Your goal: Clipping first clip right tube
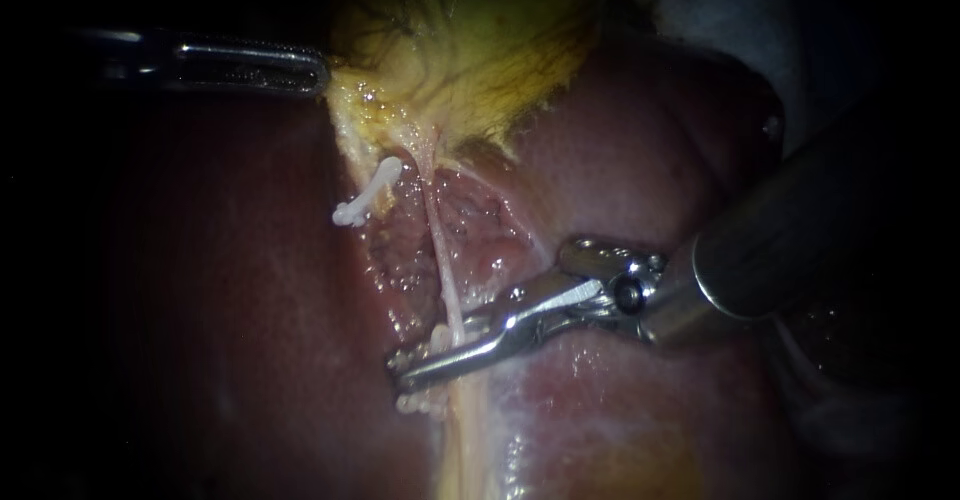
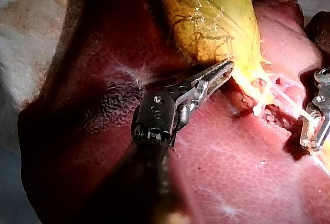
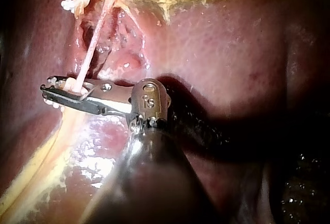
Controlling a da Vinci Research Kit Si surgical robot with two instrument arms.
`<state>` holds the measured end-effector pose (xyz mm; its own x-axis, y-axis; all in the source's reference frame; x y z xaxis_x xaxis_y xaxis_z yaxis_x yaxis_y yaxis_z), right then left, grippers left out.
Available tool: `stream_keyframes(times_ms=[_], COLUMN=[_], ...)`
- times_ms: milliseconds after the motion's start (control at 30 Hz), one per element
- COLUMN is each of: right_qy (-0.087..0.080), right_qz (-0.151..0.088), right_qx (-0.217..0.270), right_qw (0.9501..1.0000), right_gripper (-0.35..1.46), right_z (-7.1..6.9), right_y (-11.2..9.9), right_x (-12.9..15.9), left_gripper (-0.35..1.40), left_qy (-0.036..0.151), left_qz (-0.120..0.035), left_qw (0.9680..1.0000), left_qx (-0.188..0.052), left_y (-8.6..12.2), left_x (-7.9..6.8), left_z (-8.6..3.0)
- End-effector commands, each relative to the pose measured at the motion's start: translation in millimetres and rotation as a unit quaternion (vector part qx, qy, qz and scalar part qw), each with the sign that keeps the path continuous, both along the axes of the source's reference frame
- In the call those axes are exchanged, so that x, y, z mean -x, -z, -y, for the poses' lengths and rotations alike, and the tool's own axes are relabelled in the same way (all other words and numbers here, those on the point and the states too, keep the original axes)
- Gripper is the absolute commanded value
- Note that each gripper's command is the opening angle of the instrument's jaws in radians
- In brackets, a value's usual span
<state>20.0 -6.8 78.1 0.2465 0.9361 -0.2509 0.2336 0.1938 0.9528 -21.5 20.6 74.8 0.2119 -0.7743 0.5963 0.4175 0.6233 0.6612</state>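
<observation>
A thin pale tube, the right tube (image 1: pixel 440 250), runs down from the yellow-green gallbladder (image 1: pixel 470 40) across raw red tissue. My right instrument (image 1: pixel 400 368) comes in from the right, and its jaws are partly open, holding a white clip (image 1: pixel 438 340) around this tube. The right wrist view shows the tube (image 3: pixel 90 49) entering between the jaws of the right instrument (image 3: pixel 49 92). A second white clip (image 1: pixel 368 192) sits on the left tube. My left instrument (image 1: pixel 318 72) is shut on the gallbladder's lower edge, as the left wrist view shows for the same instrument (image 2: pixel 227 68).
Dark red liver (image 1: pixel 220 290) surrounds the dissected bed on both sides. The right instrument's thick shaft (image 1: pixel 790 230) crosses the right part of the endoscope view. Pale yellow fatty tissue (image 1: pixel 470 440) continues below the jaws.
</observation>
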Motion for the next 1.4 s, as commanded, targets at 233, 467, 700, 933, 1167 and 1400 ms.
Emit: stream_keyframes(times_ms=[233, 467, 700, 933, 1167, 1400], right_qy=[-0.001, -0.03, -0.054, -0.06, -0.031, -0.018], right_qz=[0.0, 0.004, 0.0, 0.0, -0.015, -0.024], right_qx=[0.0, 0.011, 0.037, 0.047, 0.048, 0.047], right_qw=[1.0, 0.9995, 0.9979, 0.9971, 0.9982, 0.9984], right_gripper=[0.35, 0.57, 0.59, 0.6, 0.6, 0.6], right_z=[-0.2, -0.6, -1.4, -2.4, -1.8, -0.7], right_y=[-0.4, -0.8, -1.2, -1.2, -0.5, 1.5], right_x=[-0.4, -0.9, -0.8, -0.3, -0.1, -0.4], left_gripper=[-0.35, -0.35, -0.35, -0.35, -0.35, -0.35], left_qy=[0.0, 0.0, 0.0, 0.0, 0.0, 0.0], left_qz=[0.0, 0.0, 0.0, 0.0, 0.0, 0.0], left_qw=[1.0, 1.0, 1.0, 1.0, 1.0, 1.0], left_qx=[0.0, 0.0, 0.0, 0.0, 0.0, 0.0], left_y=[0.0, 0.0, 0.0, 0.0, -0.1, -0.1], left_x=[0.0, 0.0, 0.1, 0.1, 0.1, 0.1], left_z=[0.0, 0.0, 0.1, 0.1, 0.1, 0.1])
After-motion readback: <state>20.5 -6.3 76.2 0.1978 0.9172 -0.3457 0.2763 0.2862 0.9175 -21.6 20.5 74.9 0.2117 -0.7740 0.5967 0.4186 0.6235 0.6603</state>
